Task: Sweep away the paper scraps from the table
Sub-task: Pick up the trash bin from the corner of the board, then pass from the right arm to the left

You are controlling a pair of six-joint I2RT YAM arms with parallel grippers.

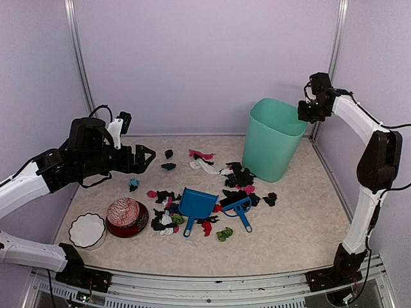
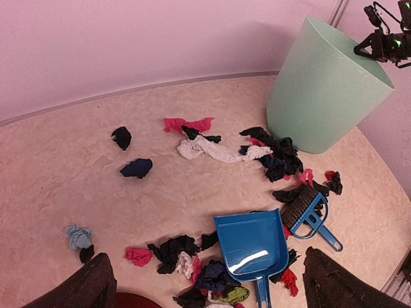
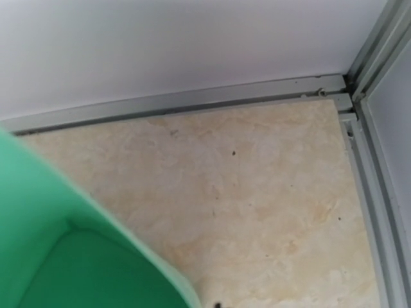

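Among the paper scraps [image 1: 239,174] lie dustpan [image 1: 196,203] and brush [image 1: 242,210]; left tool [image 1: 148,159] gapes, right tool [image 1: 302,113] closed

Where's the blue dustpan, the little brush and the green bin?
blue dustpan [image 2: 249,241]: left wrist view, on its flat scoop.
little brush [image 2: 298,208]: left wrist view, on its dark bristles.
green bin [image 1: 271,146]: top view, on its outer wall.

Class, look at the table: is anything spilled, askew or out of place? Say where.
Yes: paper scraps lie strewn across the middle of the table, around the blue dustpan and brush, near the green bin.
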